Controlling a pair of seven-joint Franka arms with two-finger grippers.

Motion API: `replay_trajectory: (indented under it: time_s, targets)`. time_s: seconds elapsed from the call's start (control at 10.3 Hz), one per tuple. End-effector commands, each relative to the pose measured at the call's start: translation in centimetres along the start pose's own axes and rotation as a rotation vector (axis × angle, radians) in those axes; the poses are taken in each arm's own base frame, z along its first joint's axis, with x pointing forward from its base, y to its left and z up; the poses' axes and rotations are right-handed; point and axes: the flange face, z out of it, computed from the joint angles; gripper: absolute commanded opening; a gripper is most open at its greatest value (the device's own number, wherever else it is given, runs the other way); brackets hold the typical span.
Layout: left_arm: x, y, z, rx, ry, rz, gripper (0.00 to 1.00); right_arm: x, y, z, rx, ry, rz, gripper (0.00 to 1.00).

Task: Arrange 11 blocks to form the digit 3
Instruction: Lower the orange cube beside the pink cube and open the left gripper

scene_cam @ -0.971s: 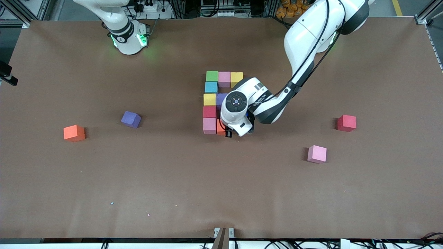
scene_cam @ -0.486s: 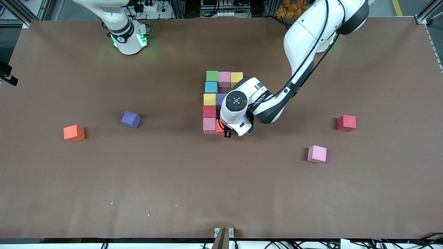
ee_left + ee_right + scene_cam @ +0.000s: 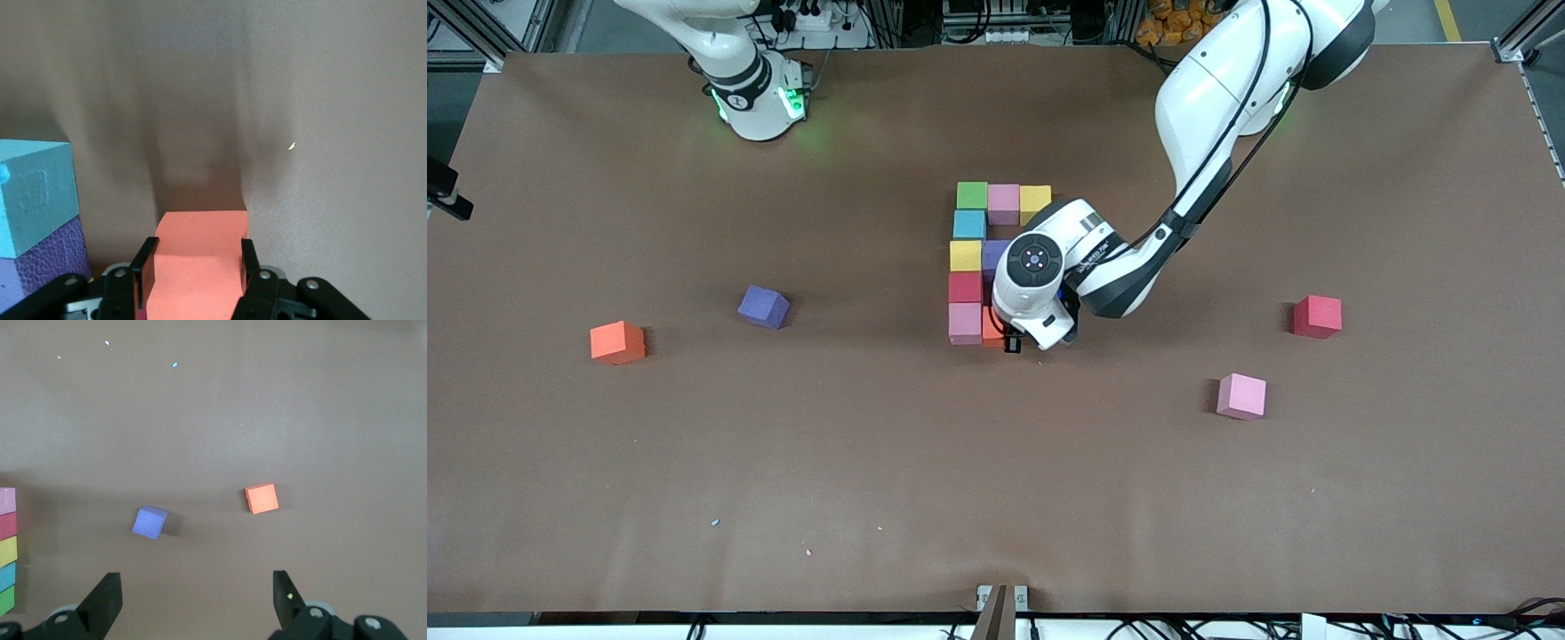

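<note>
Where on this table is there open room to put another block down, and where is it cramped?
Bare brown table spreads between the figure of blocks and the front camera. There is more between the loose purple block and the figure. It is cramped where the left gripper grips an orange block against the figure.

Blocks: 3 pink (image 3: 1003, 204) (image 3: 965, 322) (image 3: 1241, 396), 2 yellow (image 3: 1035, 200) (image 3: 966, 256), 2 lt blue (image 3: 969, 224) (image 3: 33, 193), 2 purple (image 3: 763, 307) (image 3: 992, 253), 2 red (image 3: 965, 287) (image 3: 1317, 316), 2 orange (image 3: 617, 342) (image 3: 989, 326), 1 green (image 3: 972, 195)

Green (image 3: 972, 195), pink (image 3: 1003, 203) and yellow (image 3: 1035, 201) blocks form a bar; light blue (image 3: 969, 224), yellow (image 3: 965, 256), red (image 3: 965, 287), pink (image 3: 964, 322) run nearer the camera in a column; orange block (image 3: 199, 257) sits beside the last, clamped in the left gripper (image 3: 197, 270)
</note>
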Motion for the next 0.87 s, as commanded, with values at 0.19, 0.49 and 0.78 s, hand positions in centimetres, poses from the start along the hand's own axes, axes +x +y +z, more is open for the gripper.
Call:
replay_trajectory:
  time_s: [0.19, 0.49, 0.78]
  targets:
    - [-0.1, -0.1, 0.2, 0.002, -0.012, -0.012, 0.3, 0.0, 0.4, -0.4, 0.003, 0.001, -0.002, 1.0]
    - [-0.2, -0.1, -0.5, -0.007, -0.015, 0.012, 1.0, 0.0, 0.4, -0.4, 0.003, 0.003, -0.002, 1.0]
    - [0.4, 0.3, -5.5, -0.036, 0.011, 0.058, 1.0, 0.0, 0.4, -0.4, 0.004, 0.003, -0.002, 1.0]
